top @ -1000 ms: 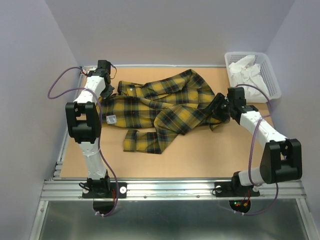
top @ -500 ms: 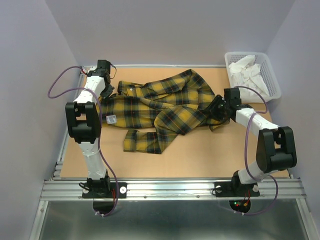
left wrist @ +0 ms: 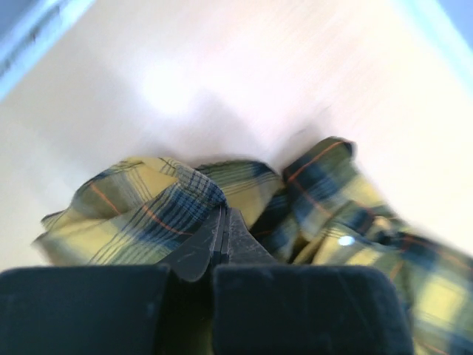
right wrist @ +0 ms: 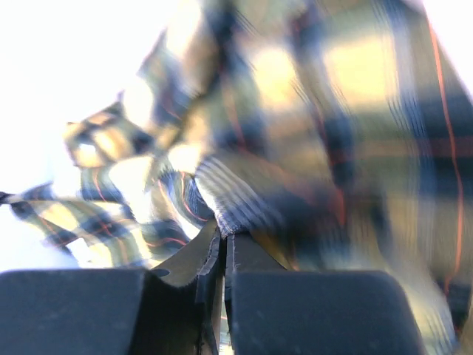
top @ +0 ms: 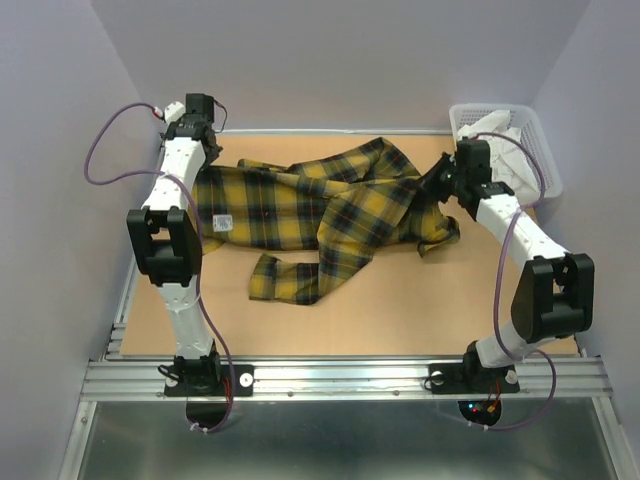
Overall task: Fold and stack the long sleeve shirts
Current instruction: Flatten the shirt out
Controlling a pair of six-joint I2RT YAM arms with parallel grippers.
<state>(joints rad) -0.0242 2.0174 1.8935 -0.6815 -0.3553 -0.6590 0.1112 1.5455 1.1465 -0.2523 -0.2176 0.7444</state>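
One of the long sleeve shirts (top: pixel 320 205), yellow and dark plaid, lies stretched across the brown table between my two grippers. My left gripper (top: pixel 205 160) is at the shirt's far left end, shut on a fold of the plaid cloth (left wrist: pixel 140 214). The left wrist view shows its tips (left wrist: pixel 224 214) pressed together with fabric bunched round them. At the shirt's right end my right gripper (top: pixel 437 185) is shut on the cloth too. In the right wrist view a striped hem (right wrist: pixel 236 200) is pinched at its tips (right wrist: pixel 224 233). One sleeve (top: pixel 290 280) trails toward the front.
A white basket (top: pixel 545 165) holding white cloths stands at the far right corner, close behind my right wrist. Bare brown table top (top: pixel 400 310) runs along the front. Purple walls close in the left, right and back sides.
My right gripper shut on the shirt's right end and drew it back. My left gripper pulled its end back and left. The shirt is now stretched flatter between them.
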